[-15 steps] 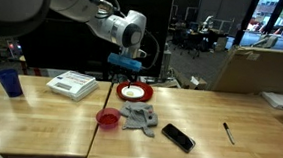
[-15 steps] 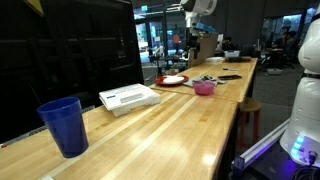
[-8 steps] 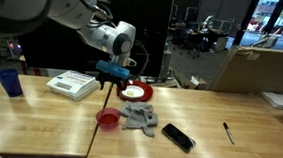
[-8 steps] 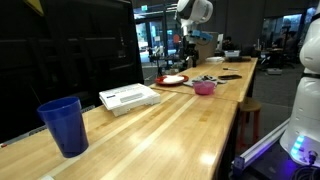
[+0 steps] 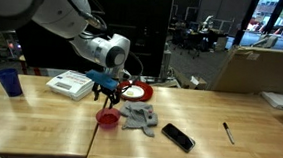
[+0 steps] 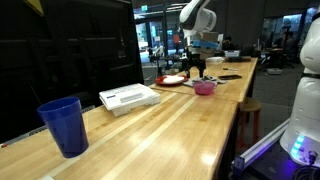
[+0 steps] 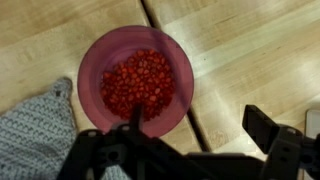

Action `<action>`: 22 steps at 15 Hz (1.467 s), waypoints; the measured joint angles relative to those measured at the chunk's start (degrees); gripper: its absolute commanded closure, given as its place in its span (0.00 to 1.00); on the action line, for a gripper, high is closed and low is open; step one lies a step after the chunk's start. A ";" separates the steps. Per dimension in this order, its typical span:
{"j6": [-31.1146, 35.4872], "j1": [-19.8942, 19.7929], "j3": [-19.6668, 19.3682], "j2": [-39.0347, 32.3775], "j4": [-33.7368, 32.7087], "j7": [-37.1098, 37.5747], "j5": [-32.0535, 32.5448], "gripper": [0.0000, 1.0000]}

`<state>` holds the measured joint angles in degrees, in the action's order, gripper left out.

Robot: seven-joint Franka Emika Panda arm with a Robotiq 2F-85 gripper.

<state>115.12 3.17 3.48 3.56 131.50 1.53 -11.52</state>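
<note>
A long wooden desk [image 5: 38, 122] carries everything in the scene. Over it bends the white robot arm [image 5: 56, 13], its claw [image 5: 106, 85] hanging just above the wood with the jaws spread as wide as they go and nothing between them. To one side of the claw in an exterior view lies a flat white box [image 5: 71, 84], close by but not touching it. Just behind the claw sits a red plate [image 5: 136, 91] with a white disc on it. A grey knitted cloth [image 5: 139, 116] lies crumpled below and beside the claw; in the wrist view the cloth [image 7: 35, 130] reaches the rim of the bowl. A blue plastic cup [image 5: 9, 82] stands upright well apart from the claw, beyond the box. Directly under the claw [image 7: 198, 125] rests a small pink bowl [image 7: 140, 80] filled with small red candies, one finger hanging over its near rim, the other out over bare wood. Farther off, past the cloth, lie a black phone [image 5: 177, 138] and a pen [image 5: 229, 133].
</note>
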 measured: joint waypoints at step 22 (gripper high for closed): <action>2.02 -2.81 0.57 8.32 11.85 29.14 0.72 0.00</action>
<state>117.13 0.37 4.05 11.87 143.35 30.67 -10.80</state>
